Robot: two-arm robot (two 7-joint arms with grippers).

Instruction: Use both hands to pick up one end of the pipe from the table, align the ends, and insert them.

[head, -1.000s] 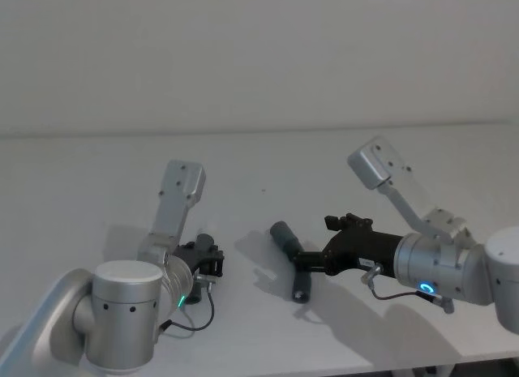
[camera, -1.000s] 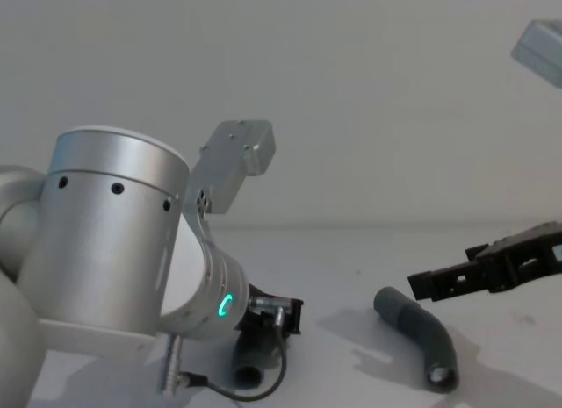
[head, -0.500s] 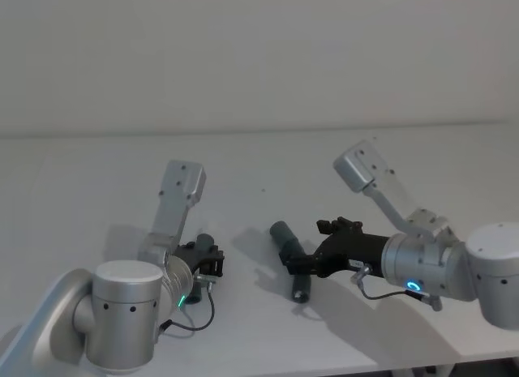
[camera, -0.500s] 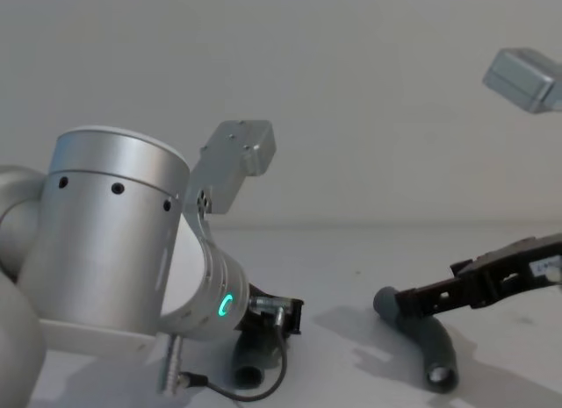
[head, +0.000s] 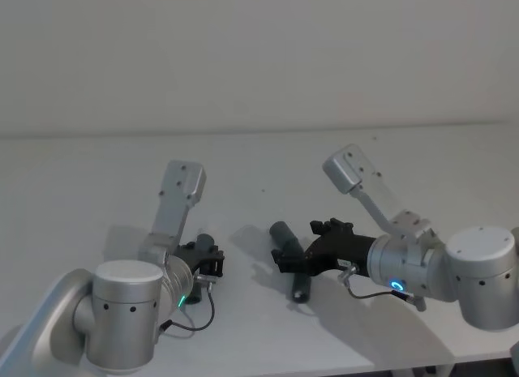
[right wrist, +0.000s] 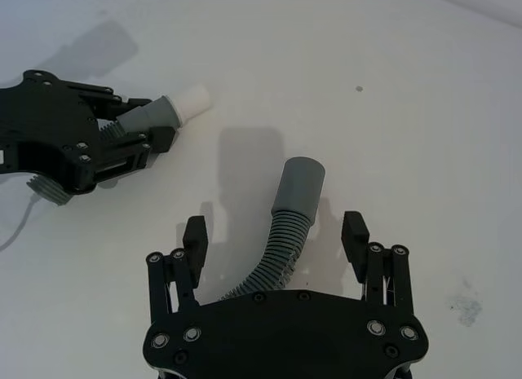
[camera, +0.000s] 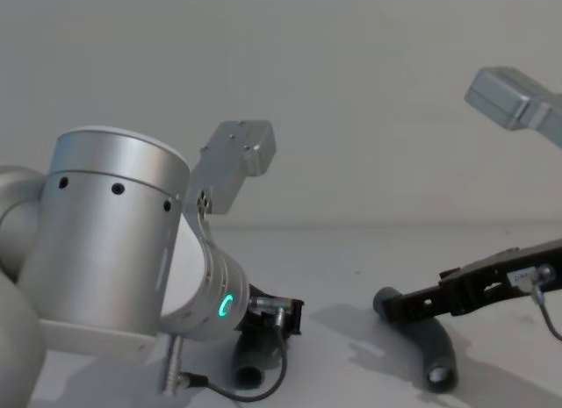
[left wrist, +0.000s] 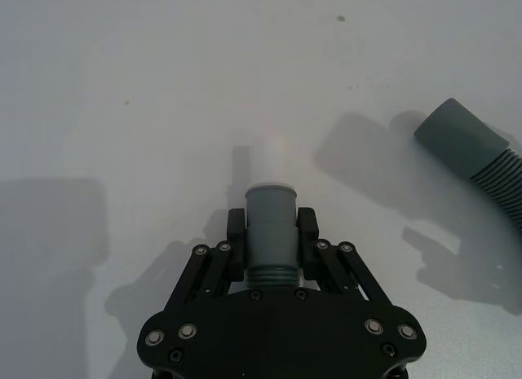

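While the left gripper has held its place this past second, jaws clamped on the grey collar of the plug piece, all the movement has been on the right. The white tip pokes out ahead of the jaws, free and low over the table; lifted or resting, cannot tell.

Middle: open white table between tip and cuff piece, the two well apart.

Right: the right gripper has slid in leftward and now straddles the ribbed run of the cuff piece. Jaws are spread wide, a finger on each side, neither seeming to touch. The piece lies flat on the table, its smooth cuff pointing away from the gripper.

Reading: approach still under way, no grasp made yet; closing on the ribs should come after that.

Room: far table edge meets the wall well behind both pieces. The near edge runs close under the arms, so the mating is best done over the middle gap.
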